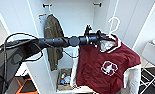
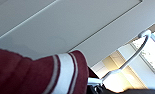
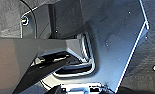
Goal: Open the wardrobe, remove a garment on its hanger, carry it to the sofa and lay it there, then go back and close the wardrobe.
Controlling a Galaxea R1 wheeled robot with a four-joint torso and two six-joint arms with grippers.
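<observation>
The wardrobe stands open, an olive jacket hanging inside. The maroon jacket hangs clear in front on its hanger, gripped by the left hand; carry it level, hem off the floor.

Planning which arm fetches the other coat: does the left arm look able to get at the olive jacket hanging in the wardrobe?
Probably not as things stand: the left gripper carries the maroon jacket on its hanger, though the olive jacket hangs unobstructed.
</observation>
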